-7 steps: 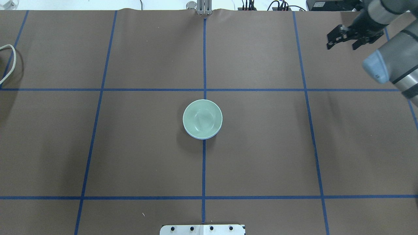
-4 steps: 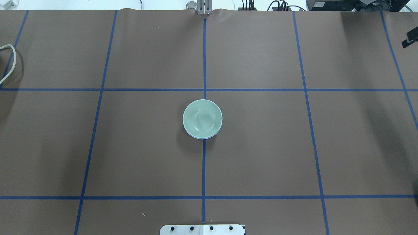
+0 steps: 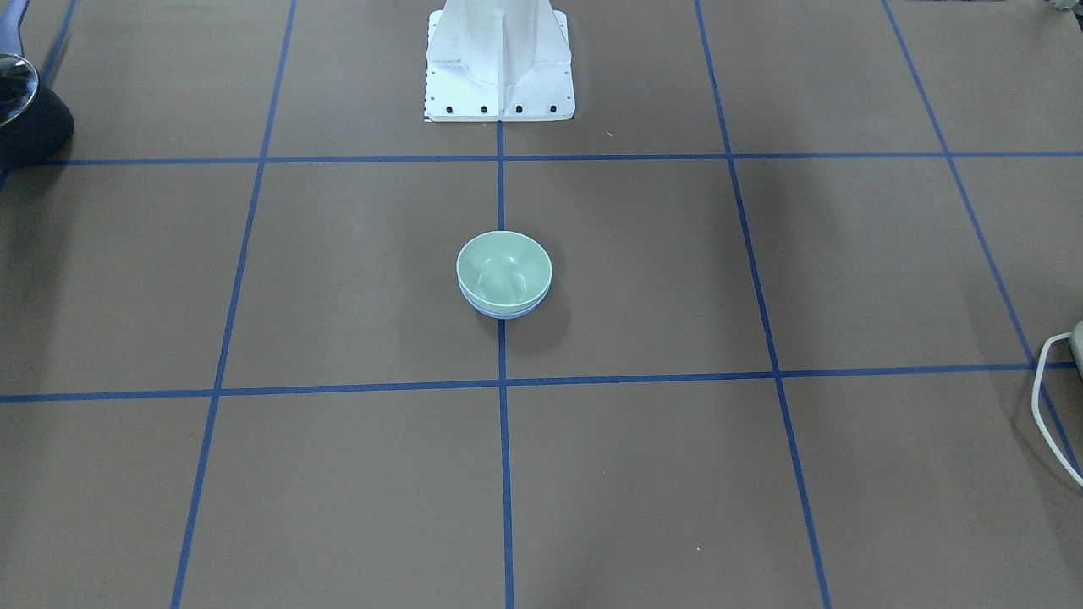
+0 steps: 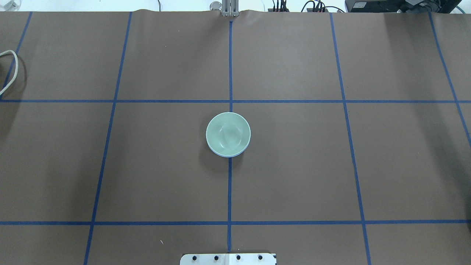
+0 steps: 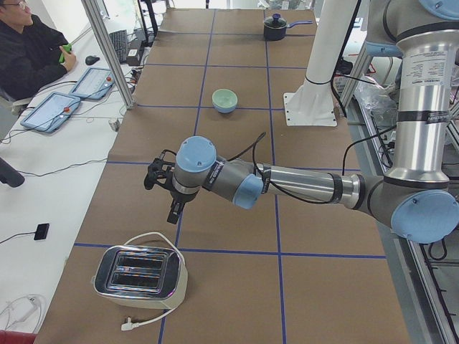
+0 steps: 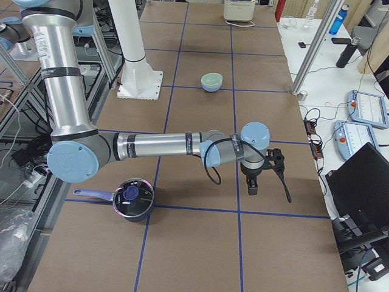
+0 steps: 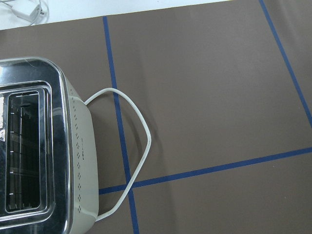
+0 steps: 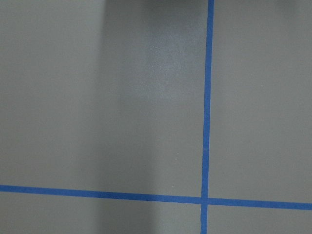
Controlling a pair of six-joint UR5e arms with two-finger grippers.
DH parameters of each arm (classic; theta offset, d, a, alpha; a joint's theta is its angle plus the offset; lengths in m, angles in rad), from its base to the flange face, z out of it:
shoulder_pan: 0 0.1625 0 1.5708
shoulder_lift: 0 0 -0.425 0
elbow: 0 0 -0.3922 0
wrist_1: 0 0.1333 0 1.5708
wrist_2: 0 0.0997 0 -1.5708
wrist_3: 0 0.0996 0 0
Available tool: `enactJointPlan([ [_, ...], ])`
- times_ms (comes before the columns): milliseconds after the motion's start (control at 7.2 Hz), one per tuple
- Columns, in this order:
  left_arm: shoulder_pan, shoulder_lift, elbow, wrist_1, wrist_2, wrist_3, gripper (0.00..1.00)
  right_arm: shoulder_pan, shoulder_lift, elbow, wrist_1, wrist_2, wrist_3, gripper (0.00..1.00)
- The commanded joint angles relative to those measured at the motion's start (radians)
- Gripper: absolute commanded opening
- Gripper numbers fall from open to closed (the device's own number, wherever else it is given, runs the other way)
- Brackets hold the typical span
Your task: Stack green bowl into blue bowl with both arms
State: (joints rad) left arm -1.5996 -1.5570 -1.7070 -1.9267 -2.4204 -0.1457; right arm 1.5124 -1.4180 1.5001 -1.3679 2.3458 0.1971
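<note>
The green bowl (image 4: 227, 133) sits nested inside the blue bowl (image 4: 225, 155) at the table's middle; only a thin blue rim shows under it. Both also show in the front view, green bowl (image 3: 504, 267) above blue bowl (image 3: 505, 314). Neither gripper is near them. The left gripper (image 5: 159, 188) hangs over the table's left end near the toaster. The right gripper (image 6: 267, 182) hangs over the table's right end. Both show only in the side views, and both are open. Nothing is seen held in either.
A chrome toaster (image 5: 140, 276) with a white cable (image 4: 11, 70) stands at the table's left end. A dark pot (image 6: 134, 198) with a lid stands at the right end. The white pedestal (image 3: 499, 59) stands at the robot's side of the table. An operator (image 5: 29, 50) sits at the side table.
The right arm and gripper moved out of the overhead view past the right edge. The bowls have not moved.
</note>
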Motion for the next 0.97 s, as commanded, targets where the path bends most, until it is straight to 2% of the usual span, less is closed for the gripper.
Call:
enactJointPlan([
  [0, -0.003, 0.0, 0.0, -0.002, 0.0, 0.0, 0.98, 0.0, -0.01, 0.014, -0.002, 0.0, -0.001, 1.0],
  [833, -0.003, 0.0, -0.003, -0.003, 0.0, 0.0, 0.98, 0.0, -0.021, 0.057, -0.006, -0.029, 0.005, 1.0],
])
